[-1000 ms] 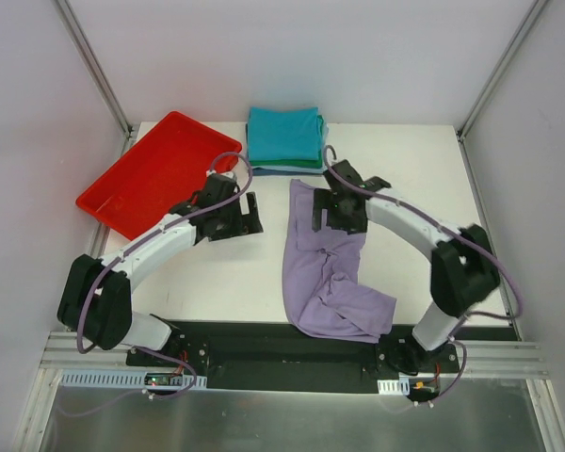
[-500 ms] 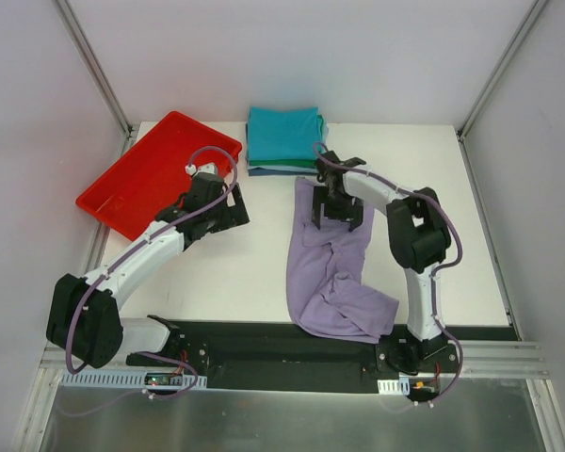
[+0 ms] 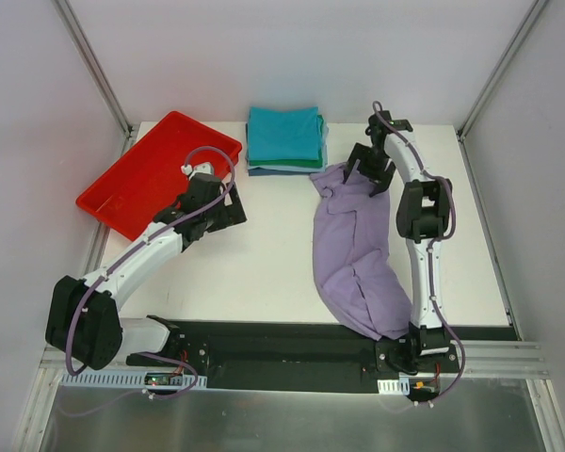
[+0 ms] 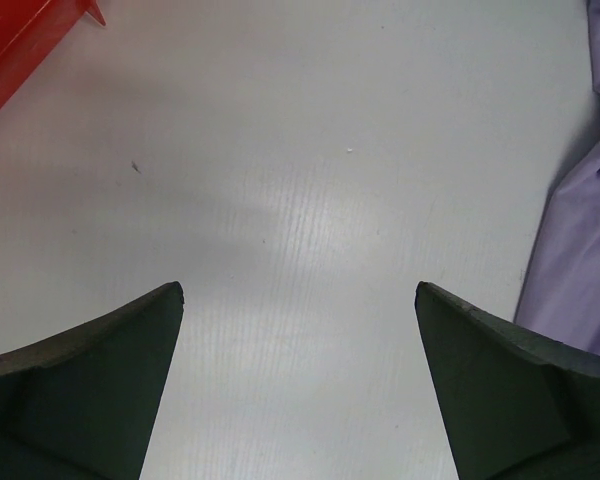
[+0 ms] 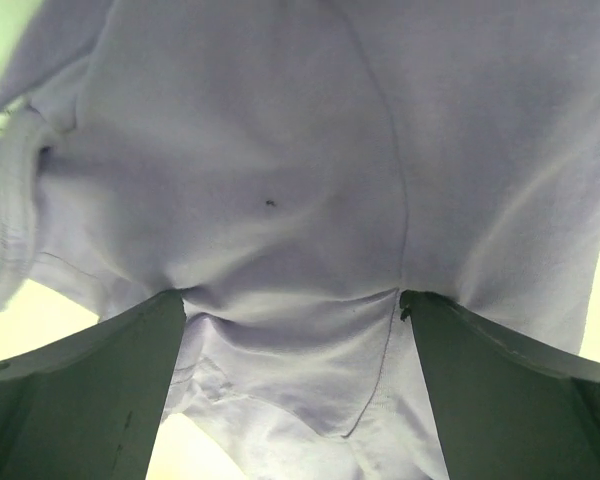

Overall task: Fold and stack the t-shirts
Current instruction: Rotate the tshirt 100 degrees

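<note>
A lavender t-shirt (image 3: 358, 254) lies crumpled lengthwise on the white table, right of centre, running from the near edge toward the back. My right gripper (image 3: 363, 172) is at its far end, jaws open wide, with both fingertips pressed into the cloth (image 5: 280, 200), which spans the gap between them (image 5: 292, 295). A stack of folded t-shirts (image 3: 282, 137), teal on top, sits at the back centre. My left gripper (image 3: 235, 213) hovers open over bare table (image 4: 298, 290) with nothing between its fingers. The lavender shirt (image 4: 580, 260) shows at that view's right edge.
A red plastic tray (image 3: 155, 174) lies at the back left, with its corner (image 4: 20, 40) just left of my left gripper. Metal frame posts stand at the table's back corners. The right arm is stretched along the shirt's right side.
My right gripper has swung toward the back right, dragging the shirt's far end with it and pulling the shirt straighter. The left gripper has drawn back slightly to the left.
</note>
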`<action>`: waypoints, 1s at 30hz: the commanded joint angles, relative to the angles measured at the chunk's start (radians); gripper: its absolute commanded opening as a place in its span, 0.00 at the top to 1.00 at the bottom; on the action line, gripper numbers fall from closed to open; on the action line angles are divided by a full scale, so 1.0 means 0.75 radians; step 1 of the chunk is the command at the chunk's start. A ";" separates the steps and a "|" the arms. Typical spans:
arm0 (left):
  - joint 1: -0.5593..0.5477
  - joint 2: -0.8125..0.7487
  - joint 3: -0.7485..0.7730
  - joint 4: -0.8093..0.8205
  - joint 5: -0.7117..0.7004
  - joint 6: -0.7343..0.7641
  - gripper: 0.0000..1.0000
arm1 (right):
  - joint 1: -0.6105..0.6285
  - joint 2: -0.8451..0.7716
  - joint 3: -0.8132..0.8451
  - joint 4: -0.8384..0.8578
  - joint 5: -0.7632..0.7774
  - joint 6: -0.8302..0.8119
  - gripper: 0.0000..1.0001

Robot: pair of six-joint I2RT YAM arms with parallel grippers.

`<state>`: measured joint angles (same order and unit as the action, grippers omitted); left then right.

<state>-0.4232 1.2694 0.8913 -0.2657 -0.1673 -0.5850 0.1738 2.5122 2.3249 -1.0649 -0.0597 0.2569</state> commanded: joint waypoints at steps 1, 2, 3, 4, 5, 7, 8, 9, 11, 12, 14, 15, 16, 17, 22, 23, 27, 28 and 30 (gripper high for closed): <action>0.018 0.019 0.012 0.031 -0.029 0.031 0.01 | -0.131 0.113 0.105 -0.049 -0.104 0.011 0.04; 0.020 0.032 0.020 0.031 -0.022 0.031 0.01 | -0.166 0.123 0.105 -0.043 -0.113 0.023 0.04; 0.022 0.042 0.026 0.031 -0.016 0.033 0.01 | -0.201 0.131 0.103 -0.028 -0.111 0.026 0.04; 0.022 0.052 0.037 0.031 -0.012 0.040 0.01 | -0.227 0.138 0.105 -0.022 -0.107 0.026 0.04; 0.024 0.064 0.045 0.031 -0.004 0.044 0.01 | -0.278 0.140 0.107 -0.014 -0.094 0.024 0.04; 0.024 0.091 0.061 0.029 0.012 0.046 0.01 | -0.340 0.134 0.111 -0.006 -0.070 0.019 0.04; 0.026 0.105 0.069 0.029 0.027 0.048 0.01 | -0.370 0.127 0.107 0.006 -0.064 0.015 0.04; 0.026 0.117 0.078 0.031 0.035 0.048 0.01 | -0.397 0.123 0.105 0.019 -0.055 0.015 0.04; 0.026 0.146 0.098 0.029 0.063 0.052 0.01 | -0.448 0.119 0.105 0.057 -0.043 0.028 0.04; 0.026 0.158 0.112 0.029 0.078 0.050 0.01 | -0.469 0.119 0.109 0.076 -0.031 0.040 0.04; 0.026 0.185 0.137 0.027 0.123 0.054 0.01 | -0.504 0.119 0.109 0.098 -0.013 0.081 0.04; 0.026 0.199 0.153 0.029 0.145 0.058 0.01 | -0.514 0.119 0.103 0.115 -0.006 0.107 0.04; 0.026 0.208 0.167 0.027 0.172 0.062 0.01 | -0.524 0.119 0.103 0.133 -0.004 0.136 0.04; 0.026 0.216 0.178 0.025 0.188 0.062 0.01 | -0.530 0.121 0.105 0.158 -0.012 0.164 0.04; 0.026 0.248 0.219 0.025 0.370 0.072 0.01 | -0.520 0.077 0.134 0.323 -0.170 0.157 0.04; 0.024 0.259 0.229 0.027 0.427 0.080 0.01 | -0.512 0.048 0.138 0.326 -0.186 0.100 0.04; 0.018 0.295 0.245 0.029 0.528 0.089 0.01 | -0.471 -0.162 0.101 0.175 -0.107 -0.144 0.04; 0.016 0.302 0.245 0.031 0.544 0.087 0.01 | -0.453 -0.270 0.050 0.142 -0.028 -0.209 0.04; 0.008 0.310 0.241 0.043 0.567 0.087 0.01 | -0.410 -0.444 -0.127 0.072 0.205 -0.283 0.04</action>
<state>-0.4114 1.4872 1.0412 -0.2600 0.1642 -0.5392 -0.1936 2.4939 2.3436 -0.9035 -0.1268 0.2169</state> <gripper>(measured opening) 0.990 0.963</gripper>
